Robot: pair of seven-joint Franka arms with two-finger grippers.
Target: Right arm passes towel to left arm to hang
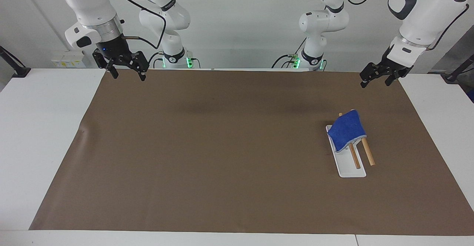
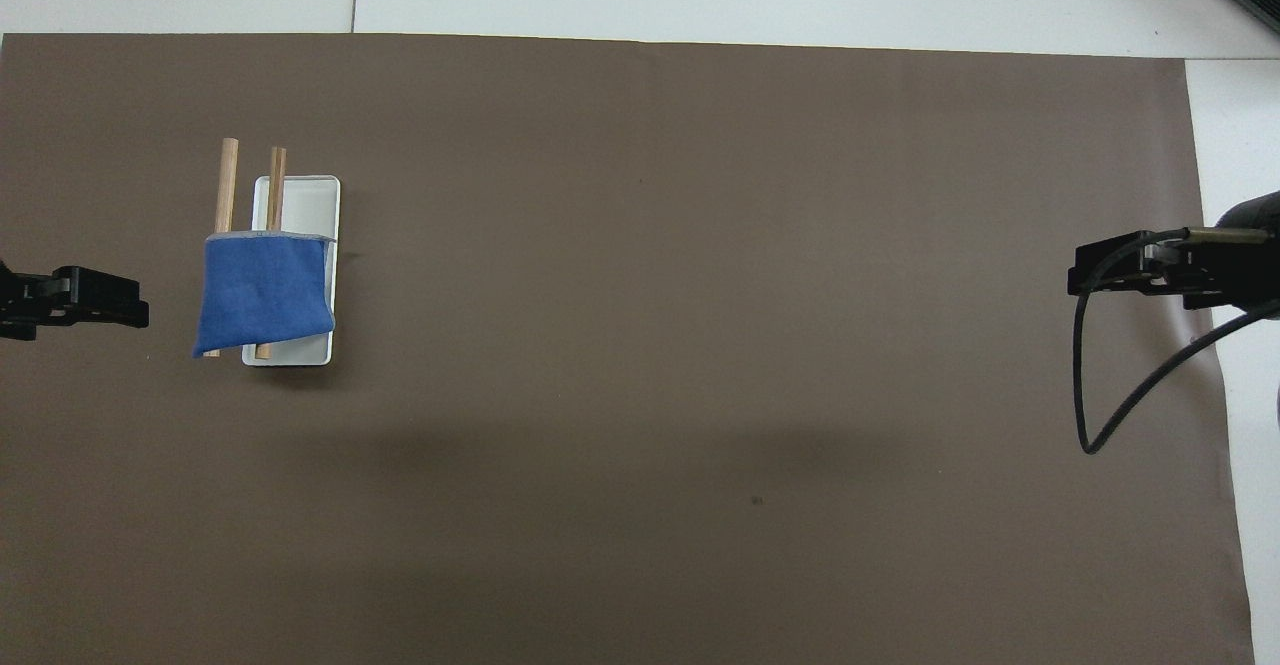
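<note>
Towel [image 1: 346, 129]: you see soft blue cloth, matt, with a pale stitched edge.
Rods [image 1: 367, 151]: bare wood, smooth and dull (two of them).
Rack [image 1: 350, 170]: your white tray looks like smooth plastic with a slight sheen.
Mat [image 1: 222, 146]: brown, paper-like and matt, filling mid-frame.
Table [image 1: 37, 127]: white, smooth.
Right arm [image 1: 92, 5]: glossy white shell, brushed metal wrist ring.

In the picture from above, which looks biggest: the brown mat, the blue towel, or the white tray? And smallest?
1. Brown mat, by far the biggest.
2. Blue towel.
3. White tray, smallest as seen, but the towel covers part of it, so those two are unsure.
</note>
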